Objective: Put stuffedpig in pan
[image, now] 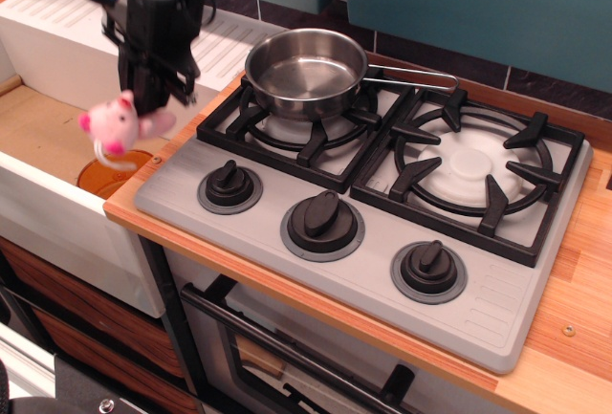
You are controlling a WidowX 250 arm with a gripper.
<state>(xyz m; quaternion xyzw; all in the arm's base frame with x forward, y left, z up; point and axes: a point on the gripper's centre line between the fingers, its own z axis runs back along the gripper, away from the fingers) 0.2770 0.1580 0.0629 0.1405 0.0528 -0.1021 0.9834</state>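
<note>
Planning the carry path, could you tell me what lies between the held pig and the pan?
Only the stove's bare grey corner and the left burner grate; nothing else blocks the pig from the pan.

Grey two-burner gas stove [239,208] with three black knobs [323,220], set in a wooden desk [564,328]; orange round plate [115,173] in white sink [48,194].

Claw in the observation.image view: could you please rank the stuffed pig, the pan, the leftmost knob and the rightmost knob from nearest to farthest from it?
1. Stuffed pig, held in the claw, off the stove's left edge.
2. Leftmost knob, front left.
3. Pan, on the back-left burner; close to the knob's rank, hard to call.
4. Rightmost knob, front right.
</note>
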